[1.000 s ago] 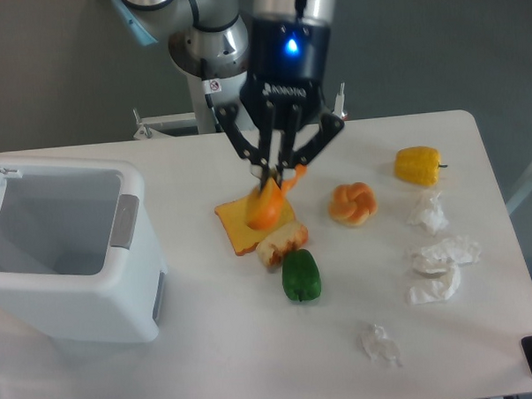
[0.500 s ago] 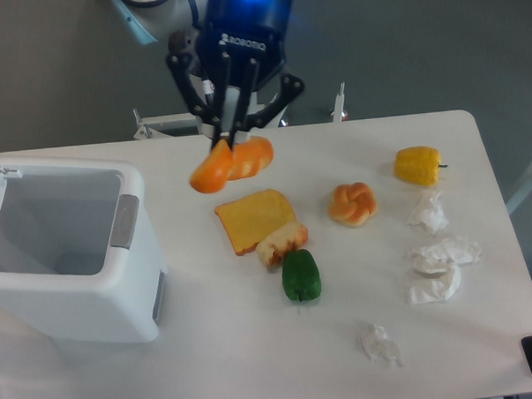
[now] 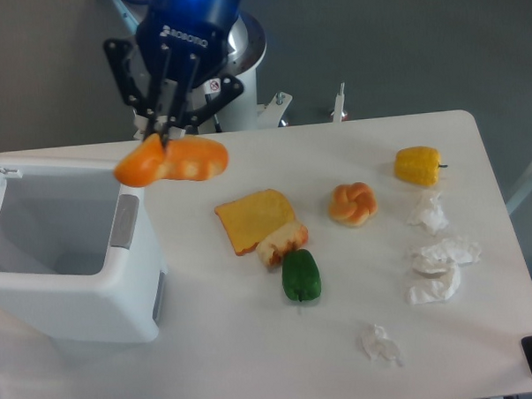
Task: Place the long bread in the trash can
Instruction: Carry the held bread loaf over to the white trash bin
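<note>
My gripper (image 3: 166, 131) is shut on the long bread (image 3: 172, 160), an orange-golden toy baguette. It holds the bread lifted above the table, at the right rim of the trash can (image 3: 61, 253). The trash can is a large white bin with a grey interior and a grey side latch, standing open at the left. The bread's left end hangs over the bin's right edge.
A yellow toast slice (image 3: 252, 219), a small bread piece (image 3: 282, 243), a green pepper (image 3: 300, 275), a knotted bun (image 3: 353, 203) and a yellow pepper (image 3: 418, 165) lie on the white table. Crumpled white papers (image 3: 441, 267) lie at the right.
My gripper lifted the long bread off the toast area and carried it left and up, from the table's middle to the trash can's right rim.
</note>
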